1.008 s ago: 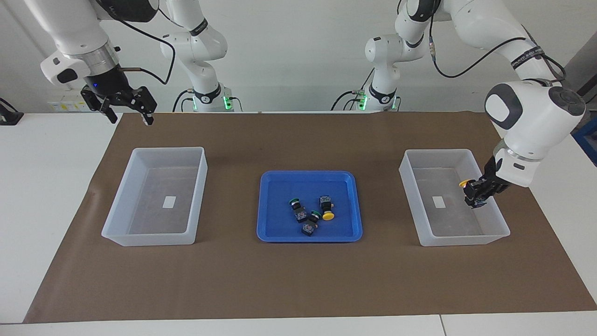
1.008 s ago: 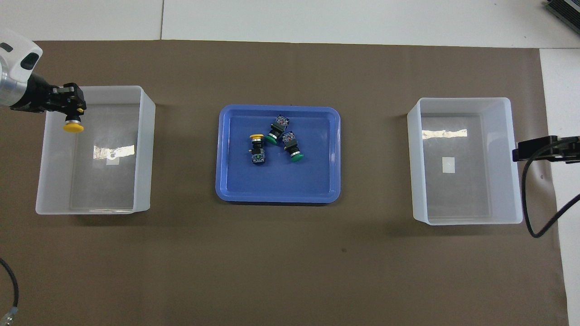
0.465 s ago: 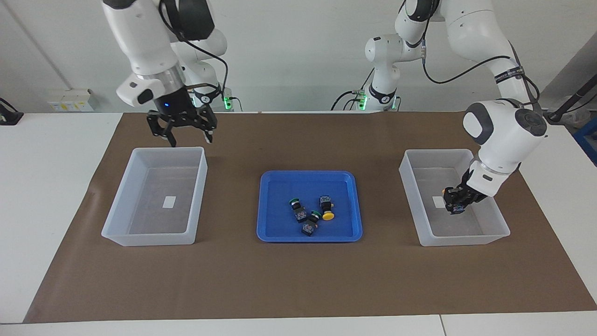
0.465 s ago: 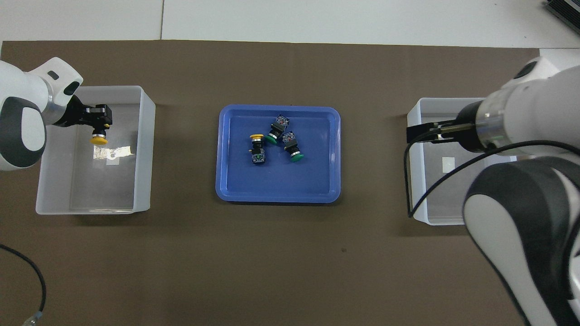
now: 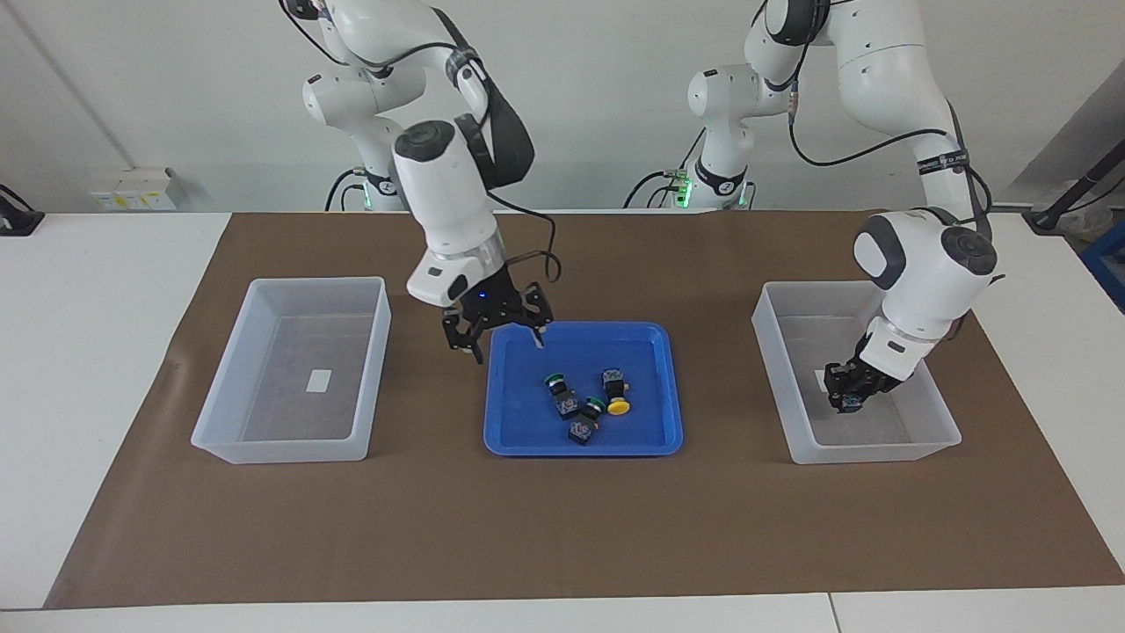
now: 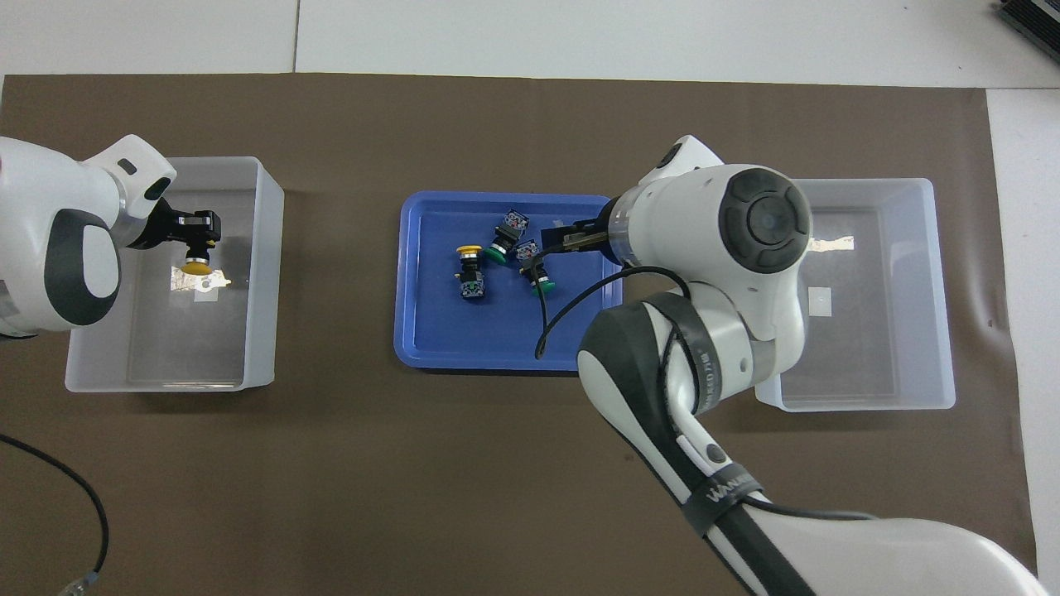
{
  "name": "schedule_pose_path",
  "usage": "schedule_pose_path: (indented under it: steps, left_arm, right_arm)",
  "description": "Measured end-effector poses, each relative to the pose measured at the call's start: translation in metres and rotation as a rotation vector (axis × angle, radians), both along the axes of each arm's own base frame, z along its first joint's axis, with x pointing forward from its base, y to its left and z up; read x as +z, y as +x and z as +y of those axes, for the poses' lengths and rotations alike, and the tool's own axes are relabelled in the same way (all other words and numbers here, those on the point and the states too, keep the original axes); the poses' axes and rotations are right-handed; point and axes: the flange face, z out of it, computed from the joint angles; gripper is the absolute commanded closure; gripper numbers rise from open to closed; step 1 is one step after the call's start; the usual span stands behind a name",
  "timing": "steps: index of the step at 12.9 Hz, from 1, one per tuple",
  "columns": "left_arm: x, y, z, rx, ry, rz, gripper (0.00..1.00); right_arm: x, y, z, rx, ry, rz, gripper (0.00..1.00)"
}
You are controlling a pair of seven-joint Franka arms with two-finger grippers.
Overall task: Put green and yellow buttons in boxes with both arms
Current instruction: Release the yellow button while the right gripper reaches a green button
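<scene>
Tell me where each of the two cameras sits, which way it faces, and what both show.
Facing view: high across the table, looking at both arm bases; the right gripper, jaws open, hangs over the blue tray, and the left gripper is down in a box.
Overhead view: above the robots' end, looking steeply down; the left gripper holds a yellow button, and the right arm covers part of the tray.
Shared: tray, both boxes, three loose buttons, mirrored half a turn.

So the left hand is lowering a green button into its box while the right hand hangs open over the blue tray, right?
Not quite: the button that the left hand holds in the box has a yellow cap, as the overhead view shows. The right hand does hang open over the blue tray.
</scene>
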Motion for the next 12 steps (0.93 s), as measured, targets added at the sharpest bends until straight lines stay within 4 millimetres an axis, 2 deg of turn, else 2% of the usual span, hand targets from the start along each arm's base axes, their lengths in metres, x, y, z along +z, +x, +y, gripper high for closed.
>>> schedule_pose_path:
  steps: [1, 3, 4, 5, 7, 8, 10, 11, 12]
  left_arm:
    - [-0.01, -0.003, -0.002, -0.002, 0.001, -0.008, 1.0]
    - [-0.025, -0.005, -0.006, -0.008, 0.003, -0.02, 1.0]
    - [-0.028, -0.005, -0.009, -0.012, 0.003, -0.025, 1.0]
    - [-0.03, -0.005, -0.011, -0.015, 0.003, -0.027, 0.93]
    - [-0.03, -0.005, -0.012, -0.016, 0.004, -0.032, 0.52]
    - [-0.03, -0.005, -0.012, -0.016, 0.004, -0.033, 0.35]
    - [-0.029, -0.005, -0.012, -0.02, 0.005, -0.036, 0.15]
    - [-0.029, -0.004, -0.012, -0.027, 0.006, -0.038, 0.11]
    - [-0.027, -0.003, -0.012, -0.034, 0.008, -0.043, 0.1]
  right_arm:
    - [-0.023, 0.0, 0.016, 0.023, -0.007, -0.011, 0.0]
    - [-0.059, -0.002, 0.035, 0.079, -0.027, -0.029, 0.13]
    - [-0.076, -0.003, 0.041, 0.11, -0.04, -0.033, 0.13]
    - [-0.091, -0.002, 0.043, 0.14, -0.054, -0.038, 0.14]
    - [-0.112, -0.003, 0.042, 0.177, -0.077, -0.03, 0.21]
    - [-0.12, -0.005, 0.04, 0.19, -0.086, -0.019, 0.3]
    - [-0.132, -0.015, 0.041, 0.208, -0.097, -0.003, 0.37]
    - [-0.135, -0.017, 0.042, 0.21, -0.096, -0.01, 0.46]
    - [-0.135, -0.018, 0.042, 0.209, -0.094, -0.017, 0.7]
